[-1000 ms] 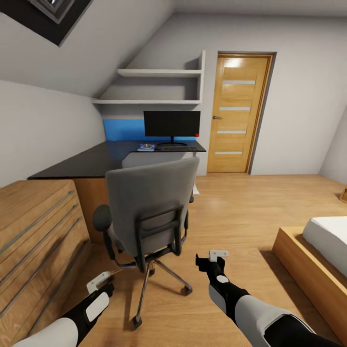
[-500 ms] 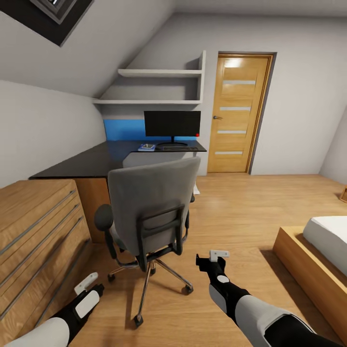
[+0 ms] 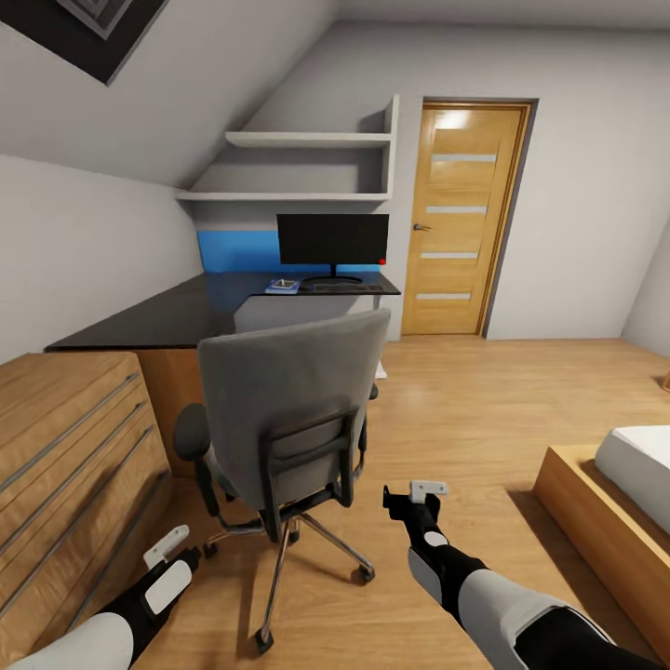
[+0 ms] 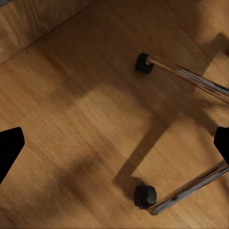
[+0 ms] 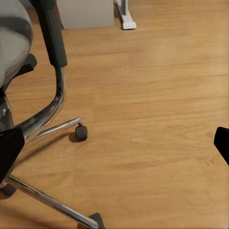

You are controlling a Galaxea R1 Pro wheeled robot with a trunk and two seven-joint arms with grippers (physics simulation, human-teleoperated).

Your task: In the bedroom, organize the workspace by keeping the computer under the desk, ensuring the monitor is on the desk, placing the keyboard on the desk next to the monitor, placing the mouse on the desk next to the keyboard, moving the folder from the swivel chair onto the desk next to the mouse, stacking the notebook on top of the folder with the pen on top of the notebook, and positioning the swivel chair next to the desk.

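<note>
The swivel chair (image 3: pixel 288 409) stands with its grey back toward me, in front of the black-topped desk (image 3: pixel 158 321). At the desk's far end stands the monitor (image 3: pixel 332 239), with the keyboard (image 3: pixel 346 288) at its base. The blue folder (image 3: pixel 282 285) lies beside the keyboard with something small on it, too small to tell. The pale computer (image 3: pixel 279 312) shows under the desk, partly hidden by the chair. My left gripper (image 3: pixel 167 547) hangs open low, left of the chair's chrome base (image 4: pixel 191 78). Just right of the base, my right gripper (image 3: pixel 416 491) is open too, near a caster (image 5: pixel 81 132).
A light wooden dresser (image 3: pixel 65 447) stands close on my left. A bed with a wooden frame (image 3: pixel 605 502) is at the right. A wooden door (image 3: pixel 461 219) and wall shelves (image 3: pixel 307 167) are at the back. Open wood floor (image 3: pixel 465 400) lies right of the chair.
The left gripper has shifted slightly left, away from the chair's base. The view has come a little closer to the chair. The right arm has kept its place.
</note>
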